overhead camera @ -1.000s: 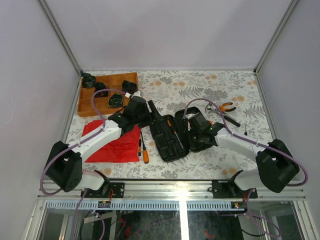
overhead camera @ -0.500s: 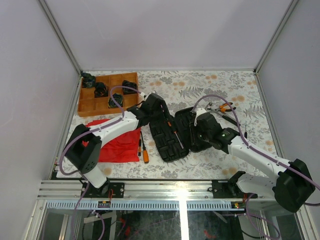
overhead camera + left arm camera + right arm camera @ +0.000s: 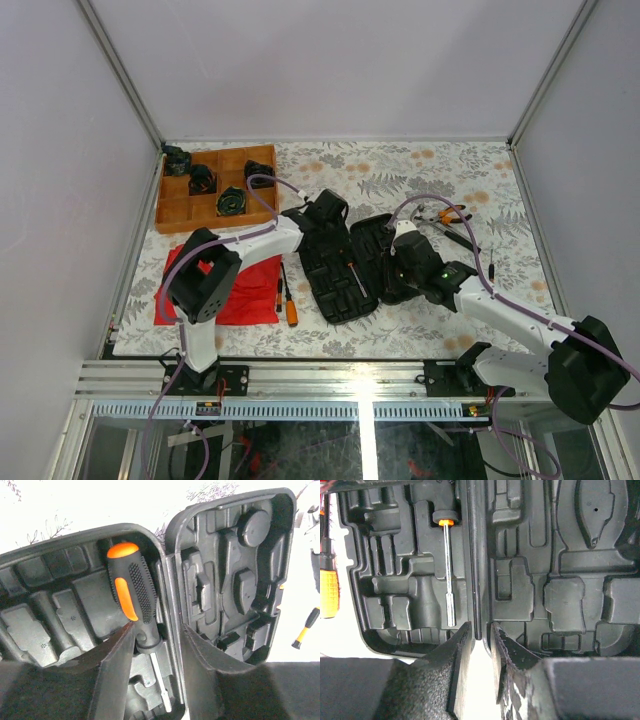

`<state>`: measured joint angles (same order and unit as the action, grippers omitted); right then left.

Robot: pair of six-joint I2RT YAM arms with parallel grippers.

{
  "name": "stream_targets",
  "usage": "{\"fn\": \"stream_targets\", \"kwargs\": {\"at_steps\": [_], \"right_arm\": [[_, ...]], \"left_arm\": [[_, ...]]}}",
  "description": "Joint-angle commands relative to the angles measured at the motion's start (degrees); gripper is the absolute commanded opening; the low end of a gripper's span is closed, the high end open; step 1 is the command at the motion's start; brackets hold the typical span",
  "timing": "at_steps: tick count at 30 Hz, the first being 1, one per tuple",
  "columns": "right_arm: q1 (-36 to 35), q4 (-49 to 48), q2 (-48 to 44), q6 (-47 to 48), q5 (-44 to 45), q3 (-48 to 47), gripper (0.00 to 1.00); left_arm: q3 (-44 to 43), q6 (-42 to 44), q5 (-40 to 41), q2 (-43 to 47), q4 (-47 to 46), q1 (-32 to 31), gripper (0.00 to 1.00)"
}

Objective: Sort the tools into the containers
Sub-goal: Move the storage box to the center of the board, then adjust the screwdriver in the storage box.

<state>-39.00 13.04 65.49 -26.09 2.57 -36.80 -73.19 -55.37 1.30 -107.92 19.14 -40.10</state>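
The black clamshell case point(image 3: 330, 285) lies open at the table's middle. A screwdriver point(image 3: 352, 272) lies in its left half beside the hinge. Its orange-and-black handle shows in the left wrist view point(image 3: 132, 600) and its metal shaft in the right wrist view point(image 3: 448, 570). My left gripper point(image 3: 333, 214) point(image 3: 157, 630) is open and empty, its fingers straddling the shaft and the hinge. My right gripper point(image 3: 400, 262) point(image 3: 481, 626) is over the case with its jaws a narrow gap apart, flanking the hinge's near end and holding nothing. Orange pliers point(image 3: 452, 214) lie right of the case.
Two screwdrivers point(image 3: 288, 298) lie left of the case beside a red cloth point(image 3: 235, 300). A wooden compartmented tray point(image 3: 175, 212) with dark parts stands at the back left. A small screwdriver point(image 3: 491, 258) lies at the far right. Frame posts and walls border the table.
My left arm has swung right, from beside the tray to over the case's far end. My right gripper has risen slightly over the case as its elbow swung out. The case has not moved.
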Motion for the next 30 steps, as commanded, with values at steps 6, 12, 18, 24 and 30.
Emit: {"fn": "stream_targets", "kwargs": {"at_steps": [6, 12, 18, 24, 30], "right_arm": [[-0.37, -2.76, 0.16, -0.98, 1.13, 0.17, 0.27], [-0.37, -2.88, -0.04, -1.45, 0.92, 0.30, 0.26], [-0.37, -3.21, 0.68, -1.75, -0.66, 0.41, 0.26], [-0.37, -2.56, 0.28, -1.69, -0.49, 0.34, 0.25], [-0.37, -2.28, 0.37, -1.84, -0.75, 0.19, 0.26]], "left_arm": [[-2.55, -2.01, 4.52, -0.43, 1.63, -0.48, 0.33], [-1.58, -2.78, 7.29, 1.05, 3.18, -1.43, 0.35], [-2.60, -2.29, 7.88, -0.37, 4.24, -1.73, 0.38], [-4.78, -1.39, 7.22, -2.72, 5.63, -1.89, 0.38], [-5.07, -0.77, 7.30, -3.52, 6.27, -2.05, 0.36]]}}
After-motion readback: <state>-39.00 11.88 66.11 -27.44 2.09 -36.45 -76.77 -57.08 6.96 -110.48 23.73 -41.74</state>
